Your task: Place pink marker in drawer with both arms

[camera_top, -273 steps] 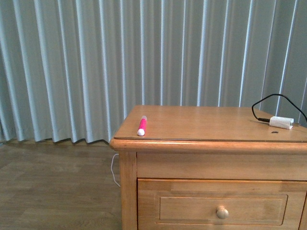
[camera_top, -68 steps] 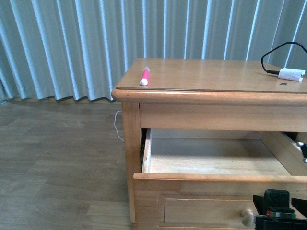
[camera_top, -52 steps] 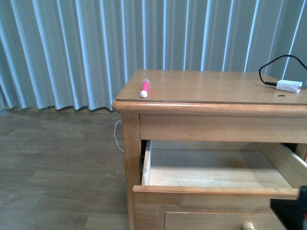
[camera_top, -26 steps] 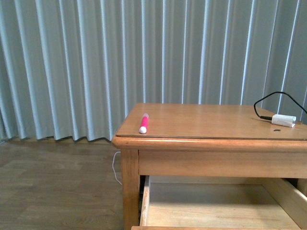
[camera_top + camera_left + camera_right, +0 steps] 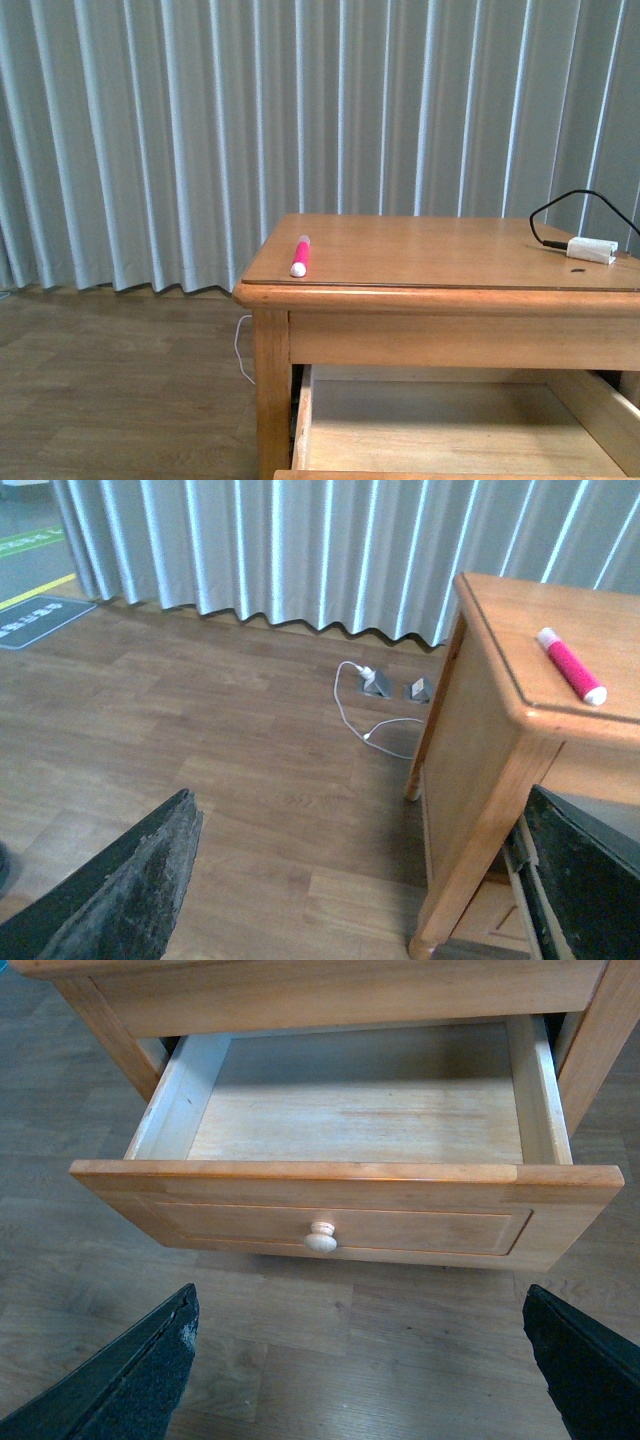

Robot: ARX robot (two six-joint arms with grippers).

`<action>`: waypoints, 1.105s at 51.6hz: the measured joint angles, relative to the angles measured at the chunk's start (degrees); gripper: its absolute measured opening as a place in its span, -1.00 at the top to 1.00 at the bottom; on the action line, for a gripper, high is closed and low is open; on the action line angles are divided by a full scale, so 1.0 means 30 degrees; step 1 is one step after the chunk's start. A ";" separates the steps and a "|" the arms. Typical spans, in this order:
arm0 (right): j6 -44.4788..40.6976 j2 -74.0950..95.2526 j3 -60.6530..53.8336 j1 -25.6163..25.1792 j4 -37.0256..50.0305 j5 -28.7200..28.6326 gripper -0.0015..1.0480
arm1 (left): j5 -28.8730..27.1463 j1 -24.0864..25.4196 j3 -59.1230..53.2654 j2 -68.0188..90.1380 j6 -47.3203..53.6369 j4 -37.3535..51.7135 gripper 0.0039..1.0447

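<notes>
At our left wrist, the left gripper point(image 5: 360, 793) is spread wide, its two black fingers point(image 5: 120, 880) framing nothing but wooden floor point(image 5: 200, 740), so we're empty-handed on that side. It's the same story across the way: the right gripper point(image 5: 360, 1290) hangs with its jaws apart and nothing between them. It looks straight down on the drawer point(image 5: 345, 1171), which stands well out of the cabinet, small pale knob point(image 5: 321, 1237) facing us and pale wood bottom bare. So we call the opening step done, and the main business is all ahead of us: reach the pink marker point(image 5: 298, 257), close on it, carry it over the front edge and let it go inside. And where is it? Up on the cabinet top point(image 5: 430, 255), near the left front corner, just in from the rounded edge, well apart from both grippers. It lies flat, pointing roughly front to back, with the white cap end toward the front. We see a short, slim, bright pink barrel, smooth and round, and we judge it could roll under a careless nudge. Our left arm looks the nearer one for the pick. Far off at the right end of the top sits a white adapter point(image 5: 588, 251) with its black cable point(image 5: 570, 205), no concern of ours.
</notes>
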 joint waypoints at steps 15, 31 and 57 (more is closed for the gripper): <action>-0.0007 0.0000 0.0000 0.0000 0.0000 0.0000 -0.83 | 0.4080 0.0175 1.1584 1.4549 0.1049 0.0590 -0.88; 0.0000 0.0000 0.0000 0.0000 0.0000 0.0000 -0.83 | 0.4816 -0.0641 2.0320 2.2374 0.0903 -0.2718 -0.88; -0.0007 0.0000 0.0000 0.0000 0.0000 0.0000 -0.83 | 0.5173 -0.1166 2.5070 2.5937 0.0998 -0.6695 -0.88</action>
